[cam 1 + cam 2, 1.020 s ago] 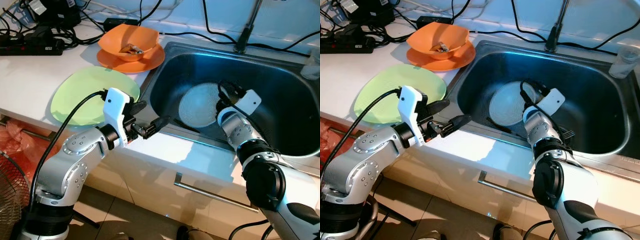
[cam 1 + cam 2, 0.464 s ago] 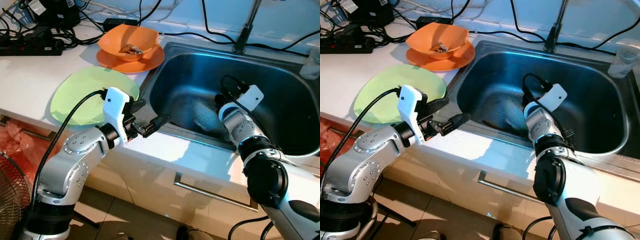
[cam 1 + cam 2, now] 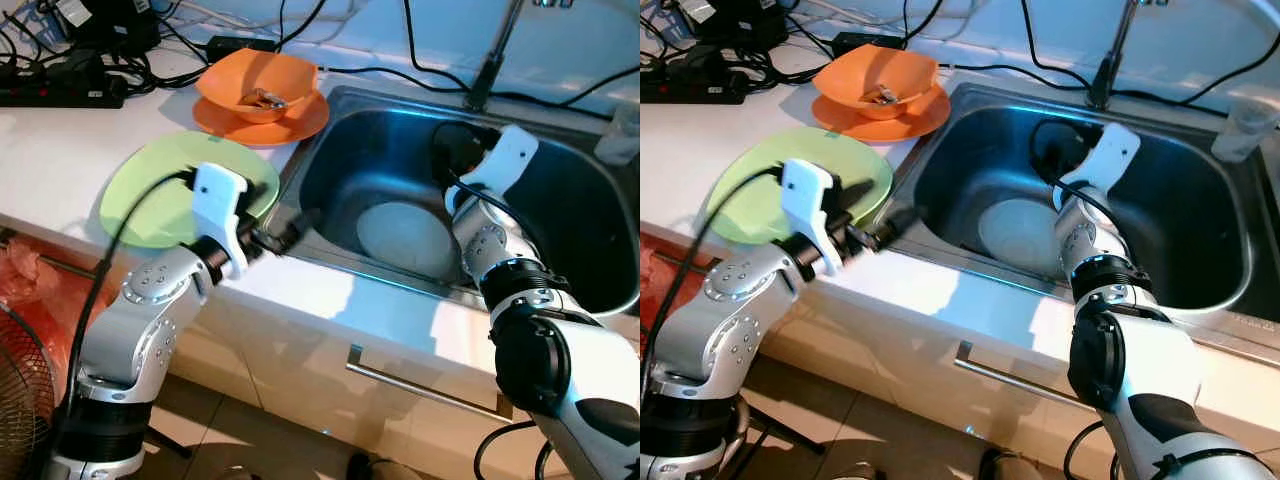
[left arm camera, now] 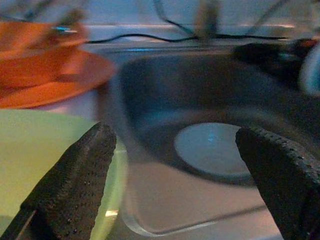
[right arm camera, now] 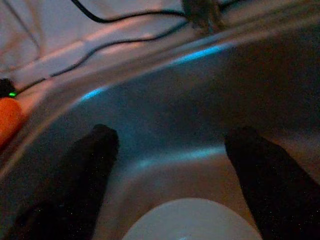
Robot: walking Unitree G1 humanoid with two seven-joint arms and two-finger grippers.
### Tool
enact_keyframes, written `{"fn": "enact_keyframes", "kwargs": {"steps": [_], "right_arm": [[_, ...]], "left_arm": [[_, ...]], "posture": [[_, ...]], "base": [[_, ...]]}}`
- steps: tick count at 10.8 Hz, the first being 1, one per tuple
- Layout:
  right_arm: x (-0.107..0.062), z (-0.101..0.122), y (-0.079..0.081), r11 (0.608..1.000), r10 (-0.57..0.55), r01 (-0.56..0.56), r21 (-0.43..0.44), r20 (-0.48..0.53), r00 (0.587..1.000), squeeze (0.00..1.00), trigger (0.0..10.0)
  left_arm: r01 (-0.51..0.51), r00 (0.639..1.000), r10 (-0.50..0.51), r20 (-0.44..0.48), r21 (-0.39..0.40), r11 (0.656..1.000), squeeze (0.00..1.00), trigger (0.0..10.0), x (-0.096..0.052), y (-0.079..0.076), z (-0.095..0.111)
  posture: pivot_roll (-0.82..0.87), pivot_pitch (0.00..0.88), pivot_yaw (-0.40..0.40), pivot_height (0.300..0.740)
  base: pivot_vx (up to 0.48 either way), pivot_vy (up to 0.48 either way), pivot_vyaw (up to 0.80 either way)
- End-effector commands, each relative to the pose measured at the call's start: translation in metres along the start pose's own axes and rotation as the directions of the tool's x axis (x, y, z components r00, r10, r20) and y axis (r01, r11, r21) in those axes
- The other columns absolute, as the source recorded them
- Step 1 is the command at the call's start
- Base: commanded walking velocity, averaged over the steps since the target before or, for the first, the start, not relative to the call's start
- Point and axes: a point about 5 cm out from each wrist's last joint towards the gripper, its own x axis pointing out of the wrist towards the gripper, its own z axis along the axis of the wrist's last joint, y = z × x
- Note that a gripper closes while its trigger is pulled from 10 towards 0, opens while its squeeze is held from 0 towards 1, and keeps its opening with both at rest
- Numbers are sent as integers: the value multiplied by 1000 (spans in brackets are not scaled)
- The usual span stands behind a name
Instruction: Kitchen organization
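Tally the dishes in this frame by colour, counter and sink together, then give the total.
Orange: 2, a bowl sitting on a plate, on the counter
Green: 1, a plate on the counter
White: 1, a plate lying in the sink
Total: 4

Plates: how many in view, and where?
3. A green plate on the counter by the left gripper; an orange plate farther back, under an orange bowl; a white plate lying in the sink. More could be hidden behind the arms.
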Motion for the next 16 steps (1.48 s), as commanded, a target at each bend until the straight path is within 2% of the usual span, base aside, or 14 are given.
{"fn": "enact_keyframes", "kwargs": {"steps": [1,2,3,4,14,15,16], "right_arm": [[-1,6,-3,998,23,-21,-51,32,999,1000,10000],[-2,8,-1,995,53,-49,-84,43,998,1000,10000],[-3,7,2,992,83,-78,-95,41,996,1000,10000],[-5,5,7,988,130,-127,-86,32,991,1000,10000],[-5,5,7,988,130,-127,-86,32,991,1000,10000],[-7,3,9,985,152,-149,-86,26,988,1000,10000],[-17,-12,17,957,266,-268,-112,-39,963,992,10000]], "left_arm": [[-73,997,73,28,17,997,0,10000,0,8,5],[-152,987,151,55,13,988,0,10000,-2,16,6],[-247,967,243,79,47,968,0,10000,-4,25,7],[-352,934,344,95,87,932,0,10000,-8,37,7],[-352,934,344,95,87,932,0,10000,-8,37,7],[-413,909,403,106,101,905,0,10000,-10,43,6],[-728,682,726,89,-7,685,0,10000,-40,92,0]], "posture": [[89,75,-54,740],[86,71,-58,740],[81,66,-65,740],[79,63,-68,740],[79,63,-68,740],[77,62,-72,740],[73,44,-68,740]], "base": [[0,0,0],[0,0,0],[0,0,0],[0,0,0],[0,0,0],[0,0,0],[0,0,0]]}}
